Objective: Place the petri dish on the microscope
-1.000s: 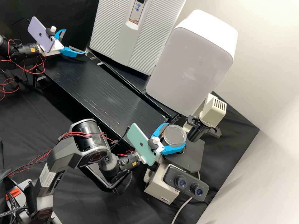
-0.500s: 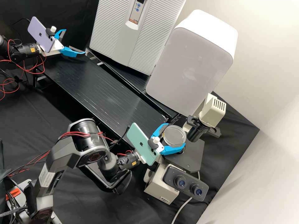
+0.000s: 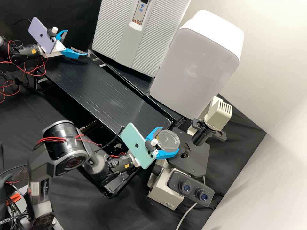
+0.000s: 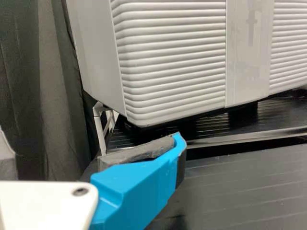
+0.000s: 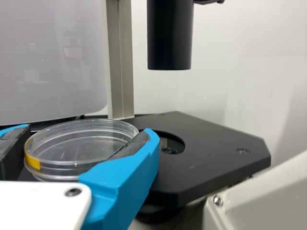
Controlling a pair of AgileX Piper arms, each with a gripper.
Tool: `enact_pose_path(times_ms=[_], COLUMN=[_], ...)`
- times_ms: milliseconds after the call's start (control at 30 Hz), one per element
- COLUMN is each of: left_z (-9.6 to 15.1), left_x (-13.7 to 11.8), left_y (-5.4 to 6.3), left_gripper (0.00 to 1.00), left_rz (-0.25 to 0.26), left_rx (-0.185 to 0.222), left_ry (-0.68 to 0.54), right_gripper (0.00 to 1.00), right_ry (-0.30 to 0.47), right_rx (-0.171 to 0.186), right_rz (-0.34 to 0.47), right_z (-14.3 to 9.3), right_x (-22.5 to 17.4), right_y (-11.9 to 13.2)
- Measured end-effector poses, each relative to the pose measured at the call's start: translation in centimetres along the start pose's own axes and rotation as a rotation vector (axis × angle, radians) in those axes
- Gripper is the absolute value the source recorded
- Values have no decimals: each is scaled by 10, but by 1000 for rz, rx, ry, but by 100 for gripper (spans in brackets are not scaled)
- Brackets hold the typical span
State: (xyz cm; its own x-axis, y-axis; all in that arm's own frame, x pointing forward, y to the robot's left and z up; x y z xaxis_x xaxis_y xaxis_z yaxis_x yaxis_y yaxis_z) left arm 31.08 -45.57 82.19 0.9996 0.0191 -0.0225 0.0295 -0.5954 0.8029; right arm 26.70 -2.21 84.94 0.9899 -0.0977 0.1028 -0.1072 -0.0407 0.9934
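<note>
Your right gripper's spread dish-wide, pinching the petri dish. High view: the stage's hole is at 4 o'clock, open room under the black tube at 3. Dish is clear, yellow-marked. Eyepieces crowd 5. Left gripper, 10–11 o'clock, gapes empty.

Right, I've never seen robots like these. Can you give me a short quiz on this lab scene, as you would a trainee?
1. True or false: the right gripper holds the petri dish.
2. What colour is the phone mounted on that same arm?
a) purple
b) mint green
c) red
3. Fill in: the fingers of the left gripper stand ____ (open or shut).

Key: 1 true; 2 b; 3 open.
</note>
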Motion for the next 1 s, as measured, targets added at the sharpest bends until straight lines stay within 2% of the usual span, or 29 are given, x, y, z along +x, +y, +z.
enact_pose_path(times_ms=[433, 700, 800, 1000], left_z=[0, 0, 0, 0], left_x=[0, 0, 0, 0], left_y=[0, 0, 0, 0], left_gripper=[100, 100, 100, 100], left_rz=[0, 0, 0, 0], left_rx=[0, 0, 0, 0], left_ry=[0, 0, 0, 0], right_gripper=[0, 0, 0, 0], right_ry=[15, -10, -20, -17], right_rx=[35, 36, 27, 49], right_rz=[-8, -5, 12, 61], right_z=[-13, -9, -7, -5], right_x=[-11, -15, -14, -12], right_y=[5, 16, 24, 41])
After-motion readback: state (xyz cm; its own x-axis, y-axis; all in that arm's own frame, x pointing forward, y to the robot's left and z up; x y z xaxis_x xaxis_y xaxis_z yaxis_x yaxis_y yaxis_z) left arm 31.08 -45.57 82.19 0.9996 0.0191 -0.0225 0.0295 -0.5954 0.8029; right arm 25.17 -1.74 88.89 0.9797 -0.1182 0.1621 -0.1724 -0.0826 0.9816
